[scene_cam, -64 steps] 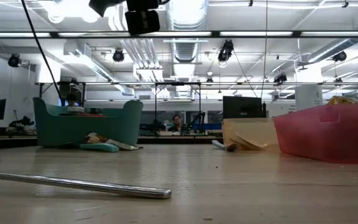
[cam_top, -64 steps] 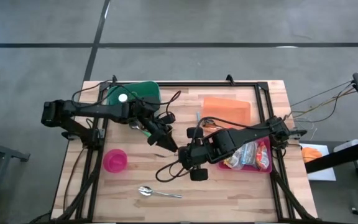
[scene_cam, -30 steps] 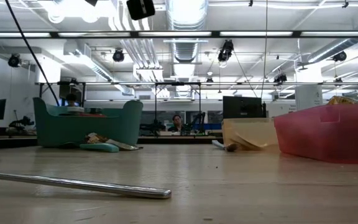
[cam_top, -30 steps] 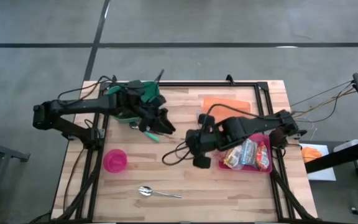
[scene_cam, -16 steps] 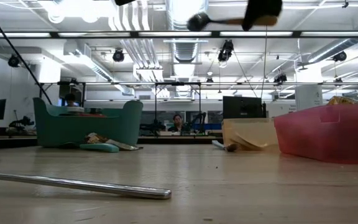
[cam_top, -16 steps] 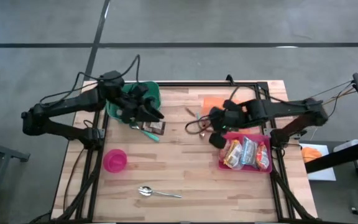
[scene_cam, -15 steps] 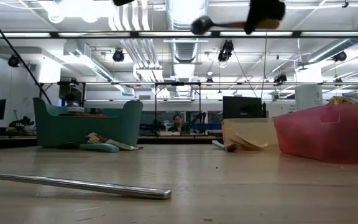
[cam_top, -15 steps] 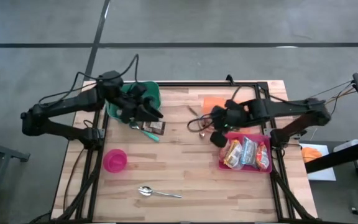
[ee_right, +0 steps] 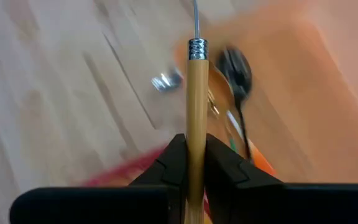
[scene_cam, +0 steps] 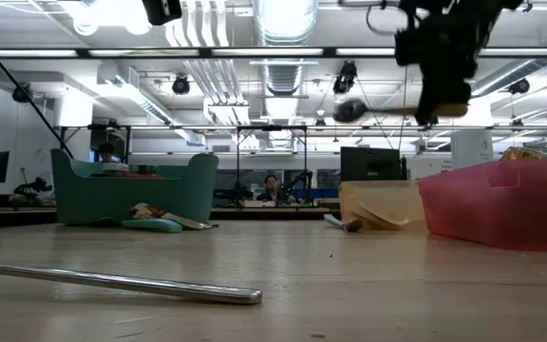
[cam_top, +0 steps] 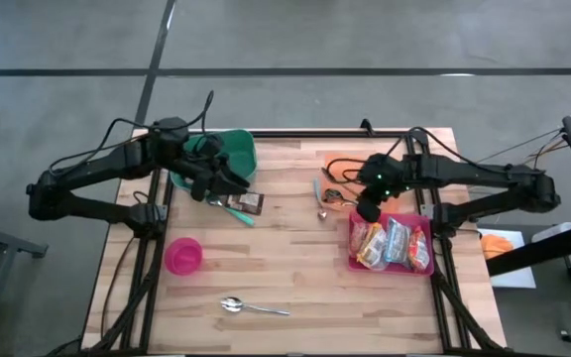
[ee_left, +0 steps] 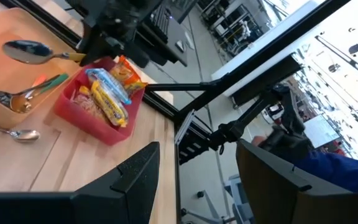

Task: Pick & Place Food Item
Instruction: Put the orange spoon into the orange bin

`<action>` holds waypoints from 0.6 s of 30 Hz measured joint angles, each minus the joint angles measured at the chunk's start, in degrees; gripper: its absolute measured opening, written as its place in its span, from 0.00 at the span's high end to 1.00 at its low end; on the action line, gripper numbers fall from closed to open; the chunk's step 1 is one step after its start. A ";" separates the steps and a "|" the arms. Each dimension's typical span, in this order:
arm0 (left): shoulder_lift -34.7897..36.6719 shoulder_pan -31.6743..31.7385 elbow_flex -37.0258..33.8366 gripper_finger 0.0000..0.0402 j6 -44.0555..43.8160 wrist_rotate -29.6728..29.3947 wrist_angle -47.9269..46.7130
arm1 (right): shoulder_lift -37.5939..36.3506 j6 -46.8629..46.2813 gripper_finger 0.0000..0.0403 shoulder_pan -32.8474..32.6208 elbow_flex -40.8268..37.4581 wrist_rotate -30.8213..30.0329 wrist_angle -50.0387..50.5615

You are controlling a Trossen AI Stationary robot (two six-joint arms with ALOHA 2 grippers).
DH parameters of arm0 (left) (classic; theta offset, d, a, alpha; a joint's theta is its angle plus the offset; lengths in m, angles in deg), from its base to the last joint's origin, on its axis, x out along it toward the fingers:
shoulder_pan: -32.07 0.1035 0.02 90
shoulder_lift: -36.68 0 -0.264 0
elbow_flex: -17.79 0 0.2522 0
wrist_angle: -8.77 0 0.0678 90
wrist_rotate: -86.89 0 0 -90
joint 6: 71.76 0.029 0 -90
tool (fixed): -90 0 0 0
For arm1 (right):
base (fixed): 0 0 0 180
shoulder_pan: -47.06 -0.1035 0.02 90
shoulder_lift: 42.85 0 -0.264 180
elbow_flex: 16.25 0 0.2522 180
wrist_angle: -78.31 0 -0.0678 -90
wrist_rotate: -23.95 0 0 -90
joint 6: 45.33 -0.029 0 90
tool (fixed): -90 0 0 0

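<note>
My right gripper [cam_top: 363,206] hangs over the near edge of the orange tray [cam_top: 365,167], by the red bin [cam_top: 422,260]. It is shut on a wooden-handled spoon [scene_cam: 349,111]. Several food packets [cam_top: 393,241] lie in the red bin. My left gripper [cam_top: 232,181] stands open and empty beside the green bin [cam_top: 228,149], with a brown packet [cam_top: 250,203] on the table just beyond its fingers. In the left wrist view the two fingers are wide apart around nothing [ee_left: 197,180]. My right gripper pinches the spoon's wooden handle [ee_right: 196,127] between its two fingers, back from the metal ferrule [ee_right: 196,48]. The fingers slant down from above. The spoon sticks out level toward the table's left, its bowl [ee_left: 25,52] lifted clear above the tray.
Loose cutlery lies in the orange tray [ee_left: 8,99], and a small spoon [cam_top: 323,209] lies on the table beside it. A pink cup [cam_top: 183,256] and a long silver spoon [cam_top: 253,308] sit near the front. Bare wood lies between the two arms.
My right gripper has swung from the table's middle toward the right and far side and come down over the orange tray, carrying the spoon level. My left gripper has drawn back toward the far left, up beside the green bin, still open.
</note>
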 joint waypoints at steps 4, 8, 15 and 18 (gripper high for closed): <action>0.11 0.00 0.00 0.47 0.01 -0.01 -0.04 | 0.00 4.53 0.94 6.50 -3.41 4.61 -0.19; 0.15 -0.02 0.00 0.47 0.08 0.00 -0.22 | 0.00 8.17 0.94 11.99 -5.66 8.51 0.39; 0.22 -0.02 0.00 0.47 0.48 0.00 -1.57 | 0.00 15.51 0.94 16.76 -7.74 13.82 0.51; 0.22 -0.02 0.00 0.47 0.55 -0.02 -1.60 | 0.36 18.30 0.94 18.08 -7.96 15.00 0.73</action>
